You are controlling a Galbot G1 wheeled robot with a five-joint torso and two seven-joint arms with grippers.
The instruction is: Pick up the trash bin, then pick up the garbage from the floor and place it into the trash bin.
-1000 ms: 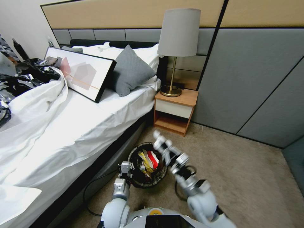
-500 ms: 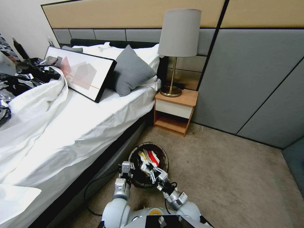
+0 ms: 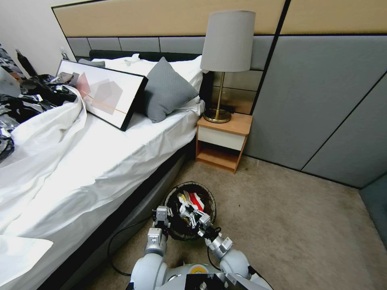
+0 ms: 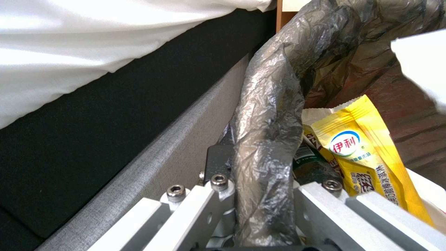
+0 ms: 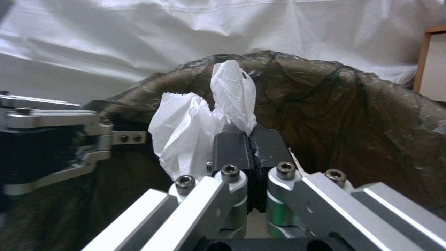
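Note:
The trash bin (image 3: 211, 201), with a black liner over its rim (image 4: 264, 115), stands on the carpet beside the bed. My left gripper (image 3: 162, 214) is shut on the bin's near left rim, the liner pinched between its fingers (image 4: 218, 158). My right gripper (image 3: 196, 220) hangs over the bin's near edge, shut on a crumpled white tissue (image 5: 195, 122) that sticks up above its black pads (image 5: 232, 146). Garbage lies inside the bin: a yellow snack wrapper (image 4: 360, 157), a small dark bottle (image 4: 310, 166) and a red wrapper (image 3: 197, 200).
The bed (image 3: 100, 153) with white sheets runs along the left, its dark base close to the bin. A wooden nightstand (image 3: 222, 141) with a lamp (image 3: 225, 44) stands behind. My left arm's black cable (image 3: 115, 241) loops out over the floor. Open carpet (image 3: 306, 225) spreads to the right.
My right arm has come down from its raised reach over the bin and drawn back to the bin's near rim, with the tissue in it. The left gripper and bin have stayed put.

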